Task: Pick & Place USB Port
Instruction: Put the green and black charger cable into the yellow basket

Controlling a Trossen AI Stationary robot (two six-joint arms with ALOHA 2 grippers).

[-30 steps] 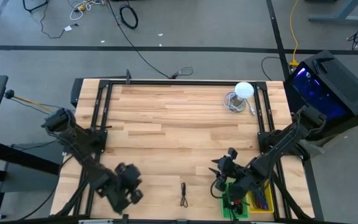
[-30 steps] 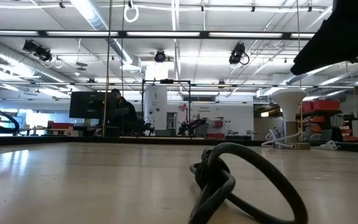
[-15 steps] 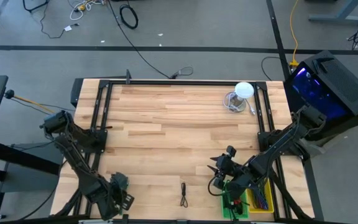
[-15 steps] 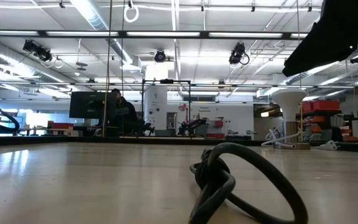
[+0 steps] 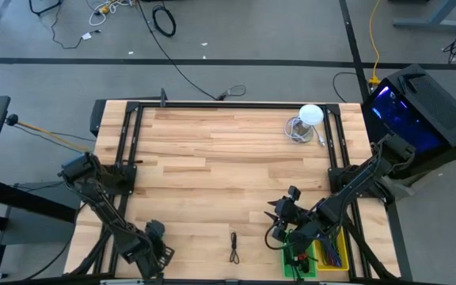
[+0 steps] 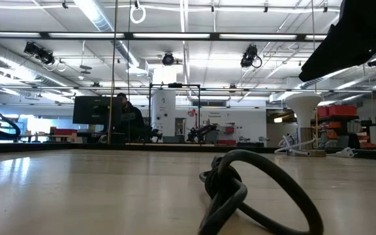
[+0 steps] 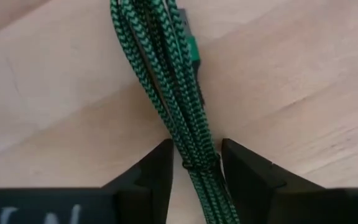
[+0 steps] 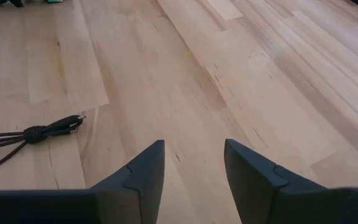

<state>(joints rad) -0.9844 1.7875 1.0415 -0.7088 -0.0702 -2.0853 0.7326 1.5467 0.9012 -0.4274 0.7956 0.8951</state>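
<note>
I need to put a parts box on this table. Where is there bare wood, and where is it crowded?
The whole middle is bare, from the white lamp at the far right down to the black cable. The near corners are crowded: left gripper over a green cable, right gripper beside the green bin.

A robotics lab or workshop in a big open industrial hall. The low view shows a high ceiling point(image 6: 175, 19) with exposed pipes, ducts and strip lights, cameras point(image 6: 250, 57) hung from a metal frame, a monitor point(image 6: 89, 109) with a person point(image 6: 130, 117) seated beside it, and benches of equipment. From above, a wooden table point(image 5: 212, 174) stands on grey concrete floor point(image 5: 236, 36) strewn with cables point(image 5: 163, 20), beside a lit computer case point(image 5: 418, 107)
</note>
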